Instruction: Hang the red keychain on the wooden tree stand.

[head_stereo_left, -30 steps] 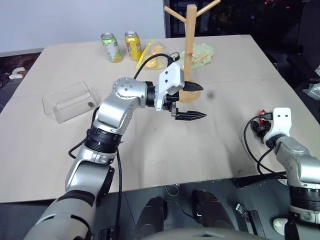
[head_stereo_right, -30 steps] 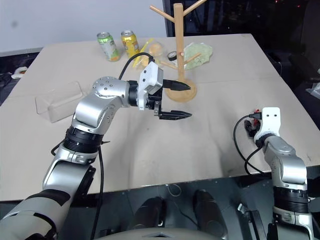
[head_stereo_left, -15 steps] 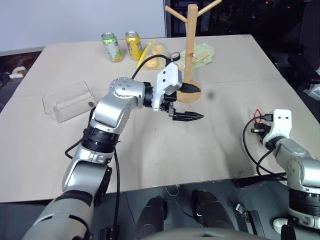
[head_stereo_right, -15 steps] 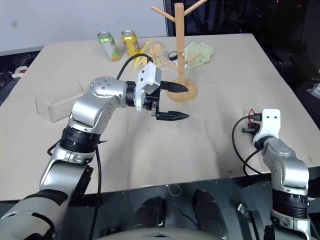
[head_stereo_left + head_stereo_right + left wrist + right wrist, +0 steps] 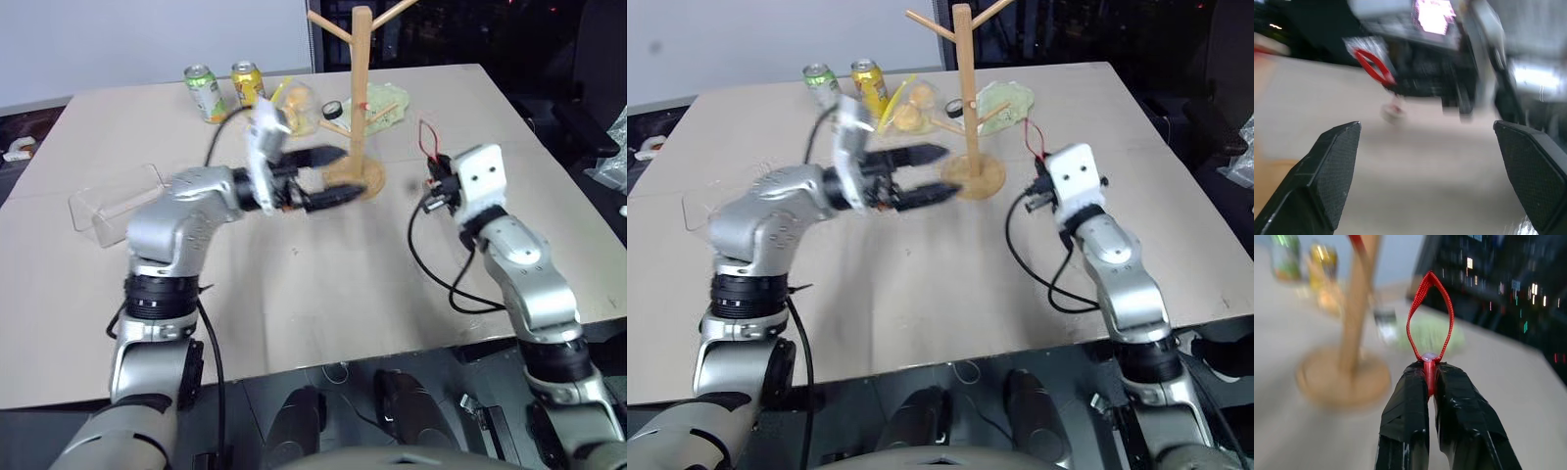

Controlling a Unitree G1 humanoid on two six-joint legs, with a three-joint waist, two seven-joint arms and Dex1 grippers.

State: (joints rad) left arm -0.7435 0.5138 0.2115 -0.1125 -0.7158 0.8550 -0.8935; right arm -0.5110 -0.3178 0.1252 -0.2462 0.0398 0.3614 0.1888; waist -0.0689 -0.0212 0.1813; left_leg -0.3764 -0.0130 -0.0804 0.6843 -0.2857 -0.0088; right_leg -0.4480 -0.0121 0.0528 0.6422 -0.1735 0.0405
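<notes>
The red keychain is pinched at its lower end between the fingers of my right gripper, which is shut on it; the thin red loop stands up above the fingers, lifted off the table. The wooden tree stand rises on its round base just left of that hand, apart from the loop. My left gripper is open in front of the stand's base, its two black fingers spread wide and empty, pointing toward the right hand and the keychain.
Two soda cans stand at the table's far left. Yellow and green snack bags lie behind the stand. A clear plastic box sits at the left. The table's right edge drops off to a dark floor.
My right arm has lifted the keychain off the table near the right edge and swung it up and left toward the stand. The left gripper drew back left and rolled, still open.
</notes>
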